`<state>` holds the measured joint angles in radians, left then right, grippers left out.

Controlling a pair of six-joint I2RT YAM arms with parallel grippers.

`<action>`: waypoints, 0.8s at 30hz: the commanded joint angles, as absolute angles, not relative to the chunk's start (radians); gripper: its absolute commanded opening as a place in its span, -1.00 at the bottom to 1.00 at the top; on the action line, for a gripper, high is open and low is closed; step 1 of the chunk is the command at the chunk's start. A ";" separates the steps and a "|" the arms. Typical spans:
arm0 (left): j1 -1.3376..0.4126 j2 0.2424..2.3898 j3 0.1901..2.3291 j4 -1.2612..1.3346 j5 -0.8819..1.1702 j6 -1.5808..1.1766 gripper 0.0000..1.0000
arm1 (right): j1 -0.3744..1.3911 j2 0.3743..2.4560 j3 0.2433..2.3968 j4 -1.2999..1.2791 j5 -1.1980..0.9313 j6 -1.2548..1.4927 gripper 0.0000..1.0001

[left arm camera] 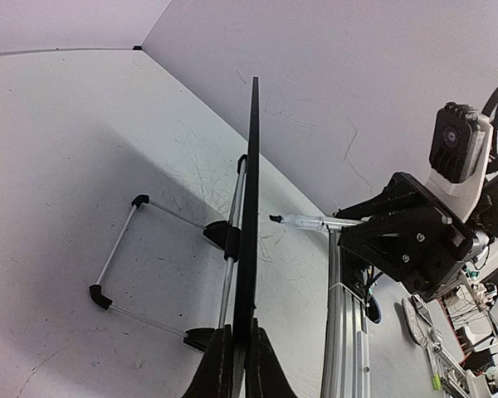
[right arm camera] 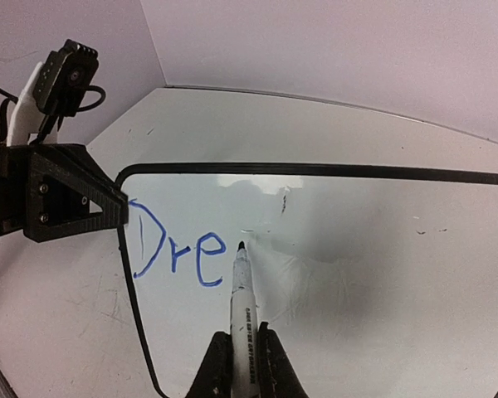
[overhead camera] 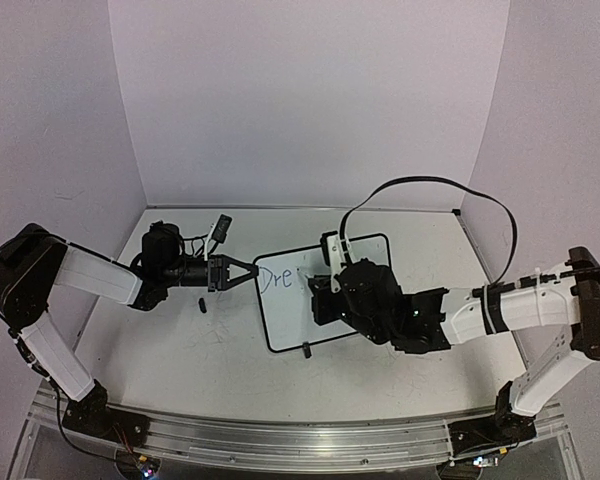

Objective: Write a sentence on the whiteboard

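The whiteboard [overhead camera: 280, 318] lies slanted at mid-table, its black frame running along the top [right arm camera: 332, 170]. My left gripper [overhead camera: 248, 270] is shut on its left edge; the left wrist view shows the board edge-on [left arm camera: 252, 207] between the closed jaws [left arm camera: 240, 333]. The sentence [right arm camera: 178, 253] reads "Dre" in blue at the board's upper left [overhead camera: 277, 279]. My right gripper [right arm camera: 242, 336] is shut on a white marker [right arm camera: 241, 307], whose tip sits just right of the "e". The same marker [left arm camera: 311, 221] points at the board's face in the left wrist view.
A wire stand with black feet [left arm camera: 95, 294] props the board from behind. A small black piece [overhead camera: 202, 306] lies on the scuffed tabletop [overhead camera: 180, 350] left of the board. White walls [overhead camera: 310, 100] enclose three sides. An aluminium rail [overhead camera: 280, 440] runs along the near edge.
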<state>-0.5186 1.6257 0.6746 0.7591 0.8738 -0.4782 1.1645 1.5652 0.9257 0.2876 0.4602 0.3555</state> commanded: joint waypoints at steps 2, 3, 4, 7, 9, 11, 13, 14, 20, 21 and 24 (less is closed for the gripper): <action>-0.525 1.604 0.703 0.757 0.916 -0.494 -1.00 | 1.159 1.584 0.948 0.310 0.469 0.343 -1.00; -0.525 1.604 0.703 0.758 0.916 -0.494 -1.00 | 1.159 1.587 0.949 0.308 0.476 0.345 -1.00; -0.525 1.604 0.704 0.758 0.916 -0.494 -1.00 | 1.158 1.589 0.951 0.305 0.480 0.347 -1.00; -0.525 1.607 0.705 0.757 0.917 -0.494 -1.00 | 1.156 1.605 0.962 0.294 0.476 0.354 -1.00; -0.525 1.608 0.706 0.758 0.919 -0.494 -1.00 | 1.155 1.612 0.965 0.289 0.483 0.359 -1.00; -0.525 1.606 0.706 0.758 0.919 -0.494 -1.00 | 1.154 1.612 0.965 0.288 0.494 0.362 -1.00; -0.525 1.605 0.704 0.757 0.920 -0.494 -1.00 | 1.154 1.614 0.967 0.287 0.503 0.360 -1.00; -0.525 1.605 0.704 0.757 0.920 -0.494 -1.00 | 1.155 1.615 0.970 0.287 0.506 0.358 -1.00; -0.525 1.605 0.704 0.758 0.921 -0.492 -1.00 | 1.154 1.629 0.990 0.287 0.513 0.333 -1.00; -0.525 1.605 0.704 0.757 0.920 -0.492 -1.00 | 1.154 1.631 0.994 0.287 0.510 0.326 -1.00; -0.525 1.606 0.706 0.757 0.922 -0.491 -1.00 | 1.154 1.637 1.002 0.286 0.497 0.310 -1.00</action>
<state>-0.5182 1.6257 0.6746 0.7589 0.8791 -0.4786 1.1606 1.6176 0.9560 0.2768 0.4816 0.3406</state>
